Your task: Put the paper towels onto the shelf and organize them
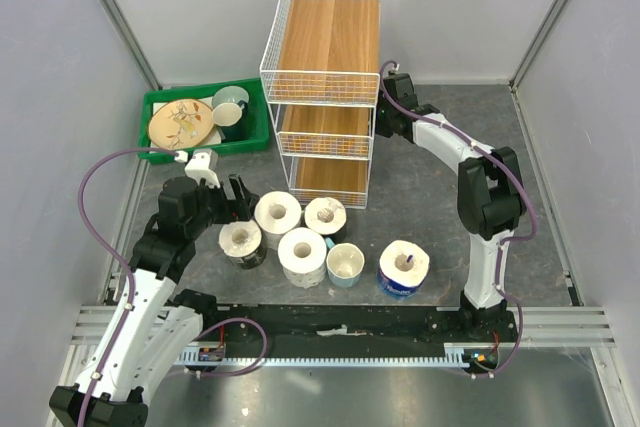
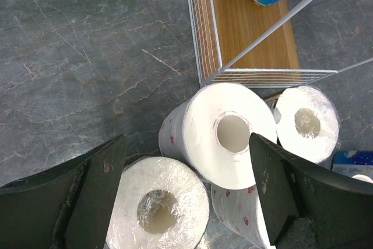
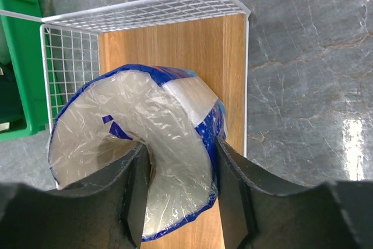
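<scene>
The shelf [image 1: 325, 77] is a white wire rack with wooden boards at the back of the table. My right gripper [image 3: 180, 153] reaches into it from its right side [image 1: 379, 107]. It is opening on the wall of a blue-wrapped paper towel roll [image 3: 169, 121], one finger in the core and one outside, over a wooden board [image 3: 175, 45]. Several more rolls stand on the table: a white one [image 1: 277, 213], another [image 1: 325, 215], a third [image 1: 302, 252], a dark-wrapped one [image 1: 241, 242] and a blue-wrapped one [image 1: 403, 267]. My left gripper [image 1: 225, 192] hangs open above the patterned roll [image 2: 227, 138] and the film-wrapped roll [image 2: 157, 208], holding nothing.
A green tray [image 1: 205, 117] with a plate and a cup sits at the back left. A pale blue cup [image 1: 345, 263] stands among the rolls. Grey walls close in the left and right sides. The shelf's bottom corner [image 2: 210, 77] lies just beyond the left gripper.
</scene>
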You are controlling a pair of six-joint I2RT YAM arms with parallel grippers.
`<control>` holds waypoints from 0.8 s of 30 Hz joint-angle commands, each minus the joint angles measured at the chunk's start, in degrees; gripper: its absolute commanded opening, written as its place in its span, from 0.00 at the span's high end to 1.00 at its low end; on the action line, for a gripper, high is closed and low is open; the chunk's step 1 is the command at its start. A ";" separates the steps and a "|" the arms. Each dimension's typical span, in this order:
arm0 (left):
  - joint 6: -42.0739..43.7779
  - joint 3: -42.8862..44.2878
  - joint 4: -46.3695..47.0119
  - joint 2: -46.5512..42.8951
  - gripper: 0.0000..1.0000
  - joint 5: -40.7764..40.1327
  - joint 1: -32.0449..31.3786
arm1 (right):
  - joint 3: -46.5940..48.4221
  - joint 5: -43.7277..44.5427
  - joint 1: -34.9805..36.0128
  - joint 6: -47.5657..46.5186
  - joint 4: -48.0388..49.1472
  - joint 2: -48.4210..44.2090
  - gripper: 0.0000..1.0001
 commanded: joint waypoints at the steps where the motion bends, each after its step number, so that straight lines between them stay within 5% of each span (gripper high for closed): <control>1: 2.16 -0.22 2.41 -0.25 0.08 1.53 -0.15 | 0.52 0.20 0.16 1.90 4.52 0.38 0.45; 6: 2.16 -0.22 2.41 -0.25 0.08 1.44 -0.24 | -0.36 1.34 0.08 3.04 5.48 0.21 0.41; 15: 2.25 -0.14 2.41 -0.25 0.08 1.36 -0.24 | -6.14 -0.06 -0.10 4.19 11.19 -4.18 0.21; 24: 2.16 -0.22 2.50 -0.43 0.08 1.53 -0.24 | -14.50 -7.00 -3.09 6.56 22.35 -13.15 0.16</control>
